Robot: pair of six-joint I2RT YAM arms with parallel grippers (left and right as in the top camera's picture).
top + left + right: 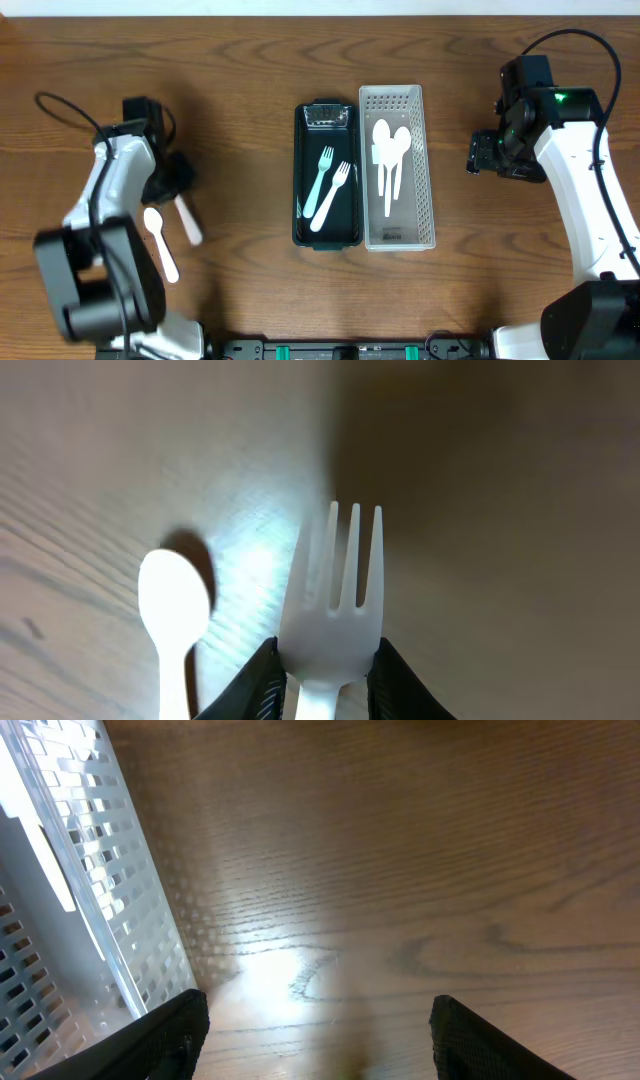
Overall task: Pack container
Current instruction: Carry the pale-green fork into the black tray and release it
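Clenching the left gripper [322,678] on a white fork [333,610] just below the tines, out at the table's left, well apart from the dark container [299,180]. Gaping wide with the right gripper [318,1018], nothing in it, just beside the white basket [428,180]. Risky from here: pinched on so narrow a neck, could pivot or slip loose on the carry; could snag tines on the container rim, or land among the basket spoons [390,150] instead. Counting now: three forks, with a pale-blue fork [320,180] and a second white fork [335,193] lying in the container, plus the held one. Spoons: one loose spoon [175,600] on the wood beside the held fork, at least two overlapping in the basket, exact number hard to tell.
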